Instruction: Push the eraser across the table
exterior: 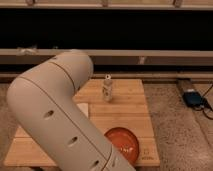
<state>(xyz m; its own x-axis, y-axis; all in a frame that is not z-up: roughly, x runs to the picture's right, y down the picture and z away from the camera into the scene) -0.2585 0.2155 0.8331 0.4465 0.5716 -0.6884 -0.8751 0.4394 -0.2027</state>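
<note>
It looked like a robot test lab: a light bamboo-plank table (127, 117) on a speckled floor (177, 132), a blue cabled box (192, 98) on that floor, the gripper hidden from view.

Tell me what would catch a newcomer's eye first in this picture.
The bulky white robot arm fills the left foreground, hiding much of the light bamboo plank table; its pincer is out of view. A small pale upright container stands toward the back of the table, and a round orange-red plate lies near its front right corner.
</note>
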